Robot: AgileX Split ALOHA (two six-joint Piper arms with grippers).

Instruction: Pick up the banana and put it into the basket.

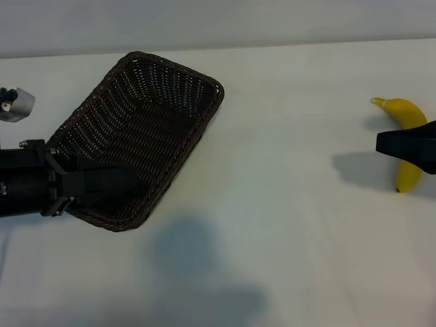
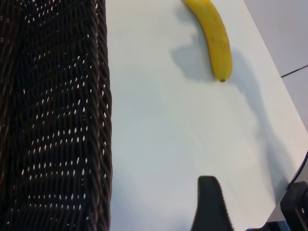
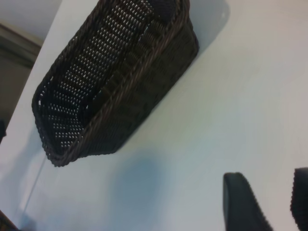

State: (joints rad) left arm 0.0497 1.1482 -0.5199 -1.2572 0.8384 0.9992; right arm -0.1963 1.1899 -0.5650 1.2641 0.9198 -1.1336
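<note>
The dark brown woven basket (image 1: 146,129) lies at the table's left-centre and also shows in the right wrist view (image 3: 115,82). My left gripper (image 1: 122,178) is open at the basket's near left corner. Its fingers (image 2: 210,207) hover high above the basket. The yellow banana (image 1: 407,114) lies at the far right edge, and the left wrist view shows it far off (image 2: 216,38). My right gripper (image 1: 392,143) hovers over the banana's middle, open, with nothing between its fingers (image 3: 240,204). The banana is out of the right wrist view.
The white table (image 1: 286,204) stretches bare between basket and banana. A small grey part of my left arm shows at the far left edge. The table's right edge (image 2: 288,72) runs close behind the banana.
</note>
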